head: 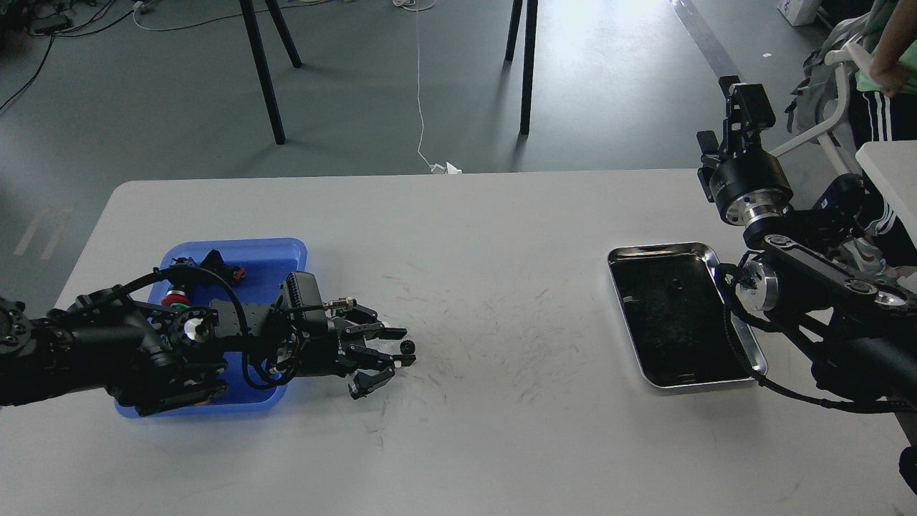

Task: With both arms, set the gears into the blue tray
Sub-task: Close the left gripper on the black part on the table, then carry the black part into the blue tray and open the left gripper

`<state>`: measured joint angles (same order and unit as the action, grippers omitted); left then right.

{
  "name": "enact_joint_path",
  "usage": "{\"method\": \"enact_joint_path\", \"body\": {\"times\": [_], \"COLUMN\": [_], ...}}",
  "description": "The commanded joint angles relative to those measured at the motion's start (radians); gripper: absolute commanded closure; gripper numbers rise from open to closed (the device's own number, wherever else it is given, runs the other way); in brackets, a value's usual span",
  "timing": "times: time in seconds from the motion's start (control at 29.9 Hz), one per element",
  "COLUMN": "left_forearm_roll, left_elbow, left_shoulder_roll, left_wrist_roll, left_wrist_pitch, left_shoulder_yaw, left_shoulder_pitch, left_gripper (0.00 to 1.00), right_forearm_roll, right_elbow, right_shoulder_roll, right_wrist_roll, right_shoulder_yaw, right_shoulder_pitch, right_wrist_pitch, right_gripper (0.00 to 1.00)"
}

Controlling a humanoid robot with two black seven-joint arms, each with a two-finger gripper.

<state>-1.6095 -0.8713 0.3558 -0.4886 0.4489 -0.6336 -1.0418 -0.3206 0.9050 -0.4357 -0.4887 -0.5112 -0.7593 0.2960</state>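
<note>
Two black arms are reaching over a pale table whose middle is showing many fine dark scuff marks. One arm, the left arm, is lying low across the near left part of the table and passing over the blue tray, hiding most of its floor. Its wrist is extending past the tray's right rim, so the left tool is sitting just right of the tray, low over the bare table. That tool's fingers are lying slightly parted, and a small black gear is sitting at their tips; I cannot tell whether they are gripping it or only touching it. On the right, the right arm is bending beside a shiny steel tray with a dark inside, its elbow overlapping the tray's right rim. The right tool is pointing up and away beyond the far right table edge, seen too end-on for me to tell its fingers apart. Another gear is resting inside the steel tray, toward its far half. Colourful push-button switches are peeking out inside the blue tray's far left part.
</note>
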Motion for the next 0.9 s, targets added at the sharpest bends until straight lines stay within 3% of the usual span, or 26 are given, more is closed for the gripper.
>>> {"method": "enact_joint_path", "body": {"times": [0.0, 0.17, 0.74, 0.87], "left_forearm_roll": [0.0, -0.001, 0.007, 0.01], "left_elbow": [0.014, 0.026, 0.02, 0.018], "left_shoulder_roll": [-0.005, -0.009, 0.008, 0.061], "left_wrist_roll": [0.0, 0.0, 0.0, 0.0], "left_wrist_pitch": [0.016, 0.027, 0.04, 0.04], "left_shoulder_yaw": [0.003, 0.005, 0.046, 0.081], "left_shoulder_pitch": [0.005, 0.014, 0.022, 0.011], "left_gripper": [0.63, 0.72, 0.82, 0.82], "right_forearm_roll": [0.0, 0.0, -0.002, -0.002], "right_elbow": [0.0, 0.0, 0.0, 0.0], "right_shoulder_roll": [0.0, 0.0, -0.002, -0.005], "right_wrist_roll": [0.0, 0.0, 0.0, 0.0], "right_shoulder_yaw": [-0.001, -0.001, 0.0, 0.0], "right_shoulder_pitch": [0.0, 0.0, 0.009, 0.011], "right_wrist_pitch": [0.0, 0.0, 0.0, 0.0], "right_gripper": [0.05, 0.05, 0.05, 0.05]}}
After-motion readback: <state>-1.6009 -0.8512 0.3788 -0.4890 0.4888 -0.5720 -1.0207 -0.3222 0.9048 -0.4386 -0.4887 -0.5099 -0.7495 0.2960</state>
